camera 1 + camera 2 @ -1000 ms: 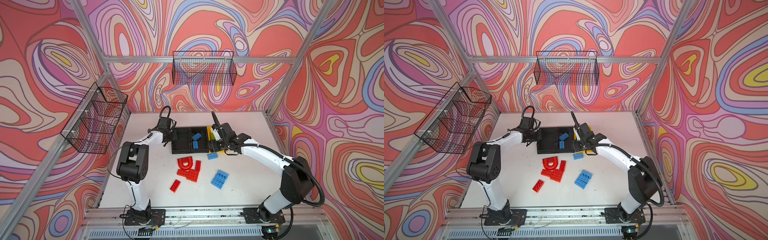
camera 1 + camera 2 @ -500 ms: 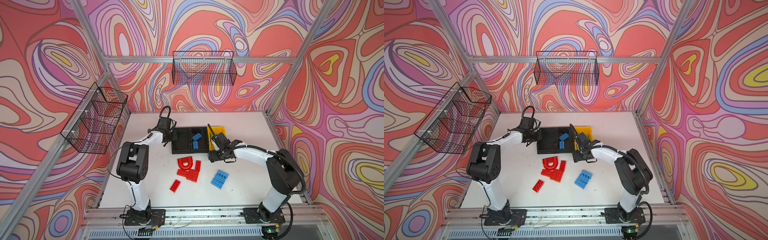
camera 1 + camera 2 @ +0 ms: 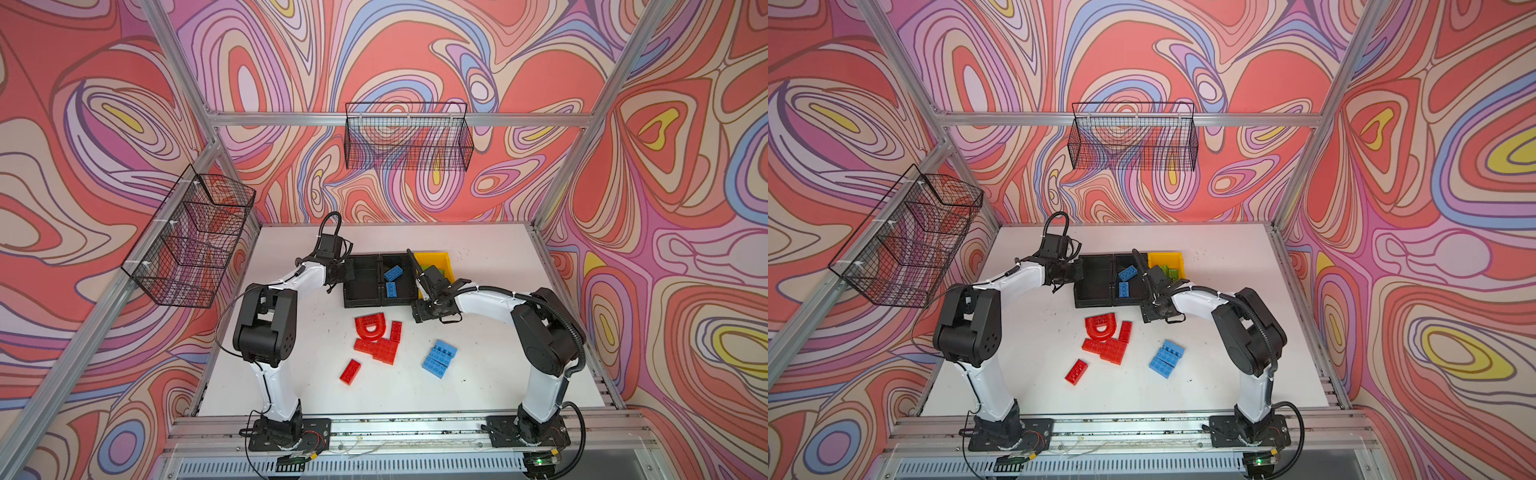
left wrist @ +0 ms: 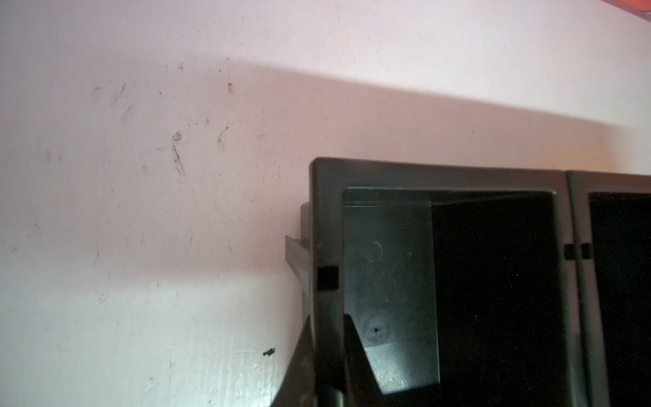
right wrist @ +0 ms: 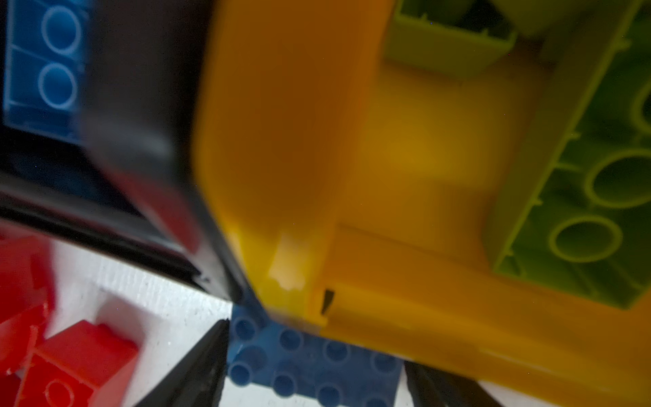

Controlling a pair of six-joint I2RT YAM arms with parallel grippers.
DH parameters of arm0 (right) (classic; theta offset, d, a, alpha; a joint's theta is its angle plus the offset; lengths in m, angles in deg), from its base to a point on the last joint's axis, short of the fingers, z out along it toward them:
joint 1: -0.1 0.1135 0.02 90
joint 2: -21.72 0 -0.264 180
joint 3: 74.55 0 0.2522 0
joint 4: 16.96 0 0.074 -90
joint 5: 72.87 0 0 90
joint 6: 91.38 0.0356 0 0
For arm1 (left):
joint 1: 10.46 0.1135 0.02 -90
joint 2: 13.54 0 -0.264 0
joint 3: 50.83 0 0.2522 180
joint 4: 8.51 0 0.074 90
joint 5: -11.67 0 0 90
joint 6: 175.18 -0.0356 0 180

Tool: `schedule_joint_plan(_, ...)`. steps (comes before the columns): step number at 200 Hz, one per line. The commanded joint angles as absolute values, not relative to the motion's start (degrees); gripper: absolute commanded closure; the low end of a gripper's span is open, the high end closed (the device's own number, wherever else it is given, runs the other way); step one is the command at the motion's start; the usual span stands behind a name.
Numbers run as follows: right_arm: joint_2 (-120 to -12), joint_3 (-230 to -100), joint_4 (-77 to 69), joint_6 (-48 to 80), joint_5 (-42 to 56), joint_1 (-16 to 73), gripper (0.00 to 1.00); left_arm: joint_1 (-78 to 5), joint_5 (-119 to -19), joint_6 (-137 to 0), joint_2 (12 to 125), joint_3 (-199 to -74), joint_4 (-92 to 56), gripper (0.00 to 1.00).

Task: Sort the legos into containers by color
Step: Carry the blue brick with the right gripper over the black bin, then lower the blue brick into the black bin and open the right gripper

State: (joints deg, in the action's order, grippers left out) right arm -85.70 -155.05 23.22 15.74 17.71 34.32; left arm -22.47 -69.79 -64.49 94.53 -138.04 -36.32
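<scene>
The right gripper stands spread astride a studs-up blue lego, its long axis running finger to finger, seemingly unclamped, while the left gripper pinches the black container wall.

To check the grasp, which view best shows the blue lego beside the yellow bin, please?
Right wrist: the blue lego, close up. In both top views the right gripper covers it; left wrist lacks it.
</scene>
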Motion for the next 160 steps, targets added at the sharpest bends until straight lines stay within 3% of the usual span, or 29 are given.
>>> schedule_joint_plan(1,-86.4,-154.9,22.1,16.6,18.3,34.6,0.27,-22.5,-68.5,-65.1,92.3,-137.4,-35.3,1.0)
schedule_joint_plan(52,-81.0,-155.1,25.3,16.8,19.0,35.1,0.38,-22.5,-68.5,-65.1,92.4,-137.3,-35.1,1.0)
schedule_joint_plan(94,-75.9,-159.8,27.9,14.9,18.9,35.8,0.4,-22.5,-68.0,-64.9,92.6,-137.2,-34.8,1.0)
schedule_joint_plan(160,-78.2,-163.9,27.4,12.8,16.7,35.8,0.4,-22.5,-68.4,-64.9,91.4,-136.5,-34.6,1.0)
